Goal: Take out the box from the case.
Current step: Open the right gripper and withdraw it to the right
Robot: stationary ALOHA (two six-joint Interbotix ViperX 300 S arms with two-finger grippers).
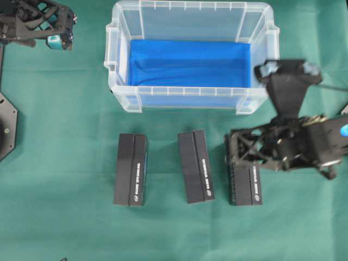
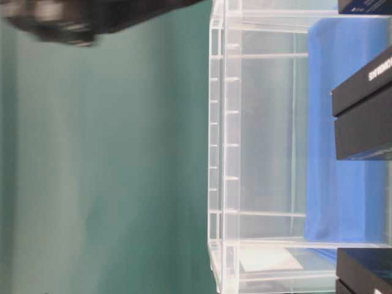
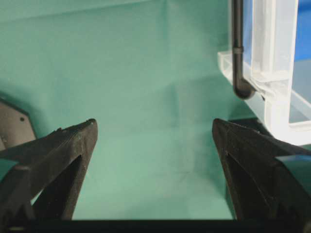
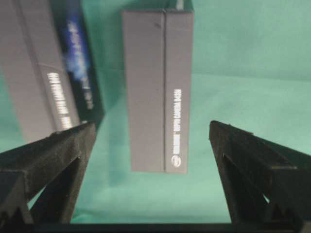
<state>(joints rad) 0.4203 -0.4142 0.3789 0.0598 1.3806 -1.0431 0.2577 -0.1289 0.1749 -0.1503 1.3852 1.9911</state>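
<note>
From overhead, the case [image 1: 191, 60] holds only its blue cloth [image 1: 189, 63], while three black boxes [image 1: 196, 166] lie in a row on the green worktop [image 1: 65, 163] in front of it, so removal looks finished. The left wrist view shows the left end effector [image 3: 154, 141] spread wide and empty beside the case's corner. The right wrist view shows the right end effector [image 4: 152, 141] equally released, hovering above the boxes.

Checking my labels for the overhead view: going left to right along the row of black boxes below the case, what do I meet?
Left box → middle box → right box, with the open right gripper over it.
</note>
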